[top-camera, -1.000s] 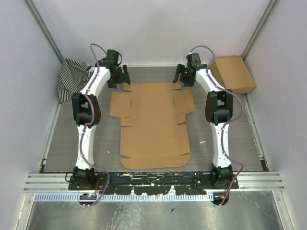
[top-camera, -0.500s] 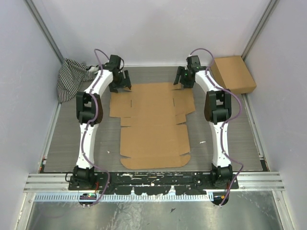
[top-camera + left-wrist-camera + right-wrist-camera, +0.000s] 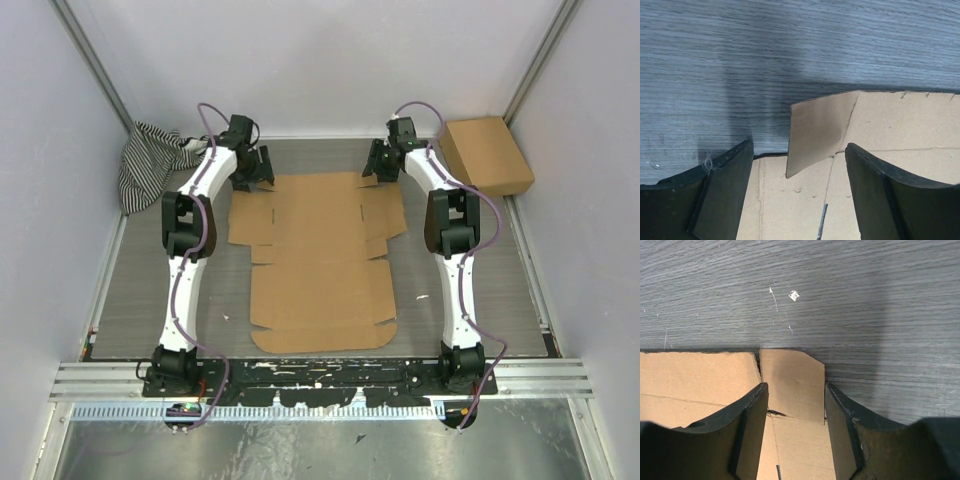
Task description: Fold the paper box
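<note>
Confirming: paper box (image 3: 320, 270) lies lengthwise away from my arm bases. Left pincer (image 3: 799, 146) and right pincer (image 3: 796, 385), both open, straddle its far corner tabs (image 3: 815, 130).

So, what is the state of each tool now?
Left tool: open, over a raised flap of the paper box.
Right tool: jaws beside a corner tab; open, not yet gripping.

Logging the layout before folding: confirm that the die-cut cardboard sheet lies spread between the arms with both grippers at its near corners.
Wrong corners: the top external view shows the left gripper and right gripper at the far corners of the die-cut cardboard sheet; the rest holds.
</note>
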Action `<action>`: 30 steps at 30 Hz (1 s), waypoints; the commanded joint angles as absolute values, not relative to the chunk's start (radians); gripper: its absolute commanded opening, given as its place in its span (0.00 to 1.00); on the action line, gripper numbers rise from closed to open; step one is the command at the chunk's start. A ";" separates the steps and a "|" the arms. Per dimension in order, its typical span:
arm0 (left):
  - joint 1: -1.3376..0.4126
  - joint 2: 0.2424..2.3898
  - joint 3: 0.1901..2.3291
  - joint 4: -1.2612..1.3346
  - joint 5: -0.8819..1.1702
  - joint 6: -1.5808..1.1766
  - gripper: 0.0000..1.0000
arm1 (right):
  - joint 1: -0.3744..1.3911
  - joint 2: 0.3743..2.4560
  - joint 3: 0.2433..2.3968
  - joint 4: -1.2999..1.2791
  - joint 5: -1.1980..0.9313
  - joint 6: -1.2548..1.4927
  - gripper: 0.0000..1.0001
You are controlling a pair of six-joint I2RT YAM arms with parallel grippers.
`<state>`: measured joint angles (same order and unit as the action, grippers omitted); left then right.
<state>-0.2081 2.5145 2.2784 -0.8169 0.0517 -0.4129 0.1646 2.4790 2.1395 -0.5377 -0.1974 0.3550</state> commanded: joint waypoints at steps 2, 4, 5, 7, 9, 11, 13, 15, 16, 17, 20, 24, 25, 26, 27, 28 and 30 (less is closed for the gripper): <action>-0.202 2.530 2.310 -0.791 0.081 -0.419 0.79 | 0.173 2.467 2.187 -0.492 -0.221 0.365 0.53; -0.202 2.523 2.304 -0.783 0.088 -0.424 0.78 | 0.177 2.452 2.180 -0.483 -0.224 0.363 0.52; -0.202 2.520 2.301 -0.779 0.093 -0.426 0.78 | 0.179 2.451 2.181 -0.483 -0.225 0.361 0.52; -0.202 2.510 2.301 -0.776 0.105 -0.429 0.77 | 0.182 2.450 2.180 -0.482 -0.231 0.358 0.52; -0.204 2.497 2.298 -0.775 0.117 -0.433 0.77 | 0.187 2.414 2.177 -0.482 -0.230 0.354 0.52; -0.203 2.486 2.296 -0.773 0.126 -0.435 0.76 | 0.191 2.401 2.175 -0.482 -0.233 0.353 0.52; -0.205 2.477 2.295 -0.772 0.137 -0.436 0.76 | 0.196 2.392 2.170 -0.477 -0.233 0.352 0.52; -0.209 2.473 2.301 -0.775 0.146 -0.436 0.75 | 0.200 2.386 2.169 -0.475 -0.233 0.353 0.52; -0.212 2.472 2.306 -0.778 0.148 -0.436 0.75 | 0.204 2.383 2.170 -0.475 -0.232 0.352 0.52; -0.214 2.470 2.312 -0.782 0.148 -0.435 0.75 | 0.205 2.379 2.167 -0.474 -0.229 0.354 0.52; -0.220 2.467 2.321 -0.784 0.150 -0.434 0.74 | 0.214 2.370 2.163 -0.466 -0.229 0.355 0.53; -0.228 2.467 2.344 -0.791 0.155 -0.432 0.73 | 0.228 2.357 2.163 -0.467 -0.219 0.349 0.53; -0.230 2.467 2.348 -0.791 0.155 -0.431 0.73 | 0.233 2.351 2.162 -0.466 -0.212 0.345 0.53; -0.231 2.466 2.351 -0.790 0.156 -0.431 0.73 | 0.234 2.344 2.160 -0.466 -0.207 0.341 0.53; -0.234 2.466 2.353 -0.788 0.159 -0.431 0.73 | 0.237 2.341 2.160 -0.465 -0.207 0.339 0.53; -0.238 2.466 2.354 -0.784 0.162 -0.431 0.73 | 0.240 2.333 2.159 -0.463 -0.208 0.336 0.53; -0.247 2.471 2.364 -0.781 0.163 -0.430 0.72 | 0.247 2.326 2.157 -0.461 -0.208 0.334 0.53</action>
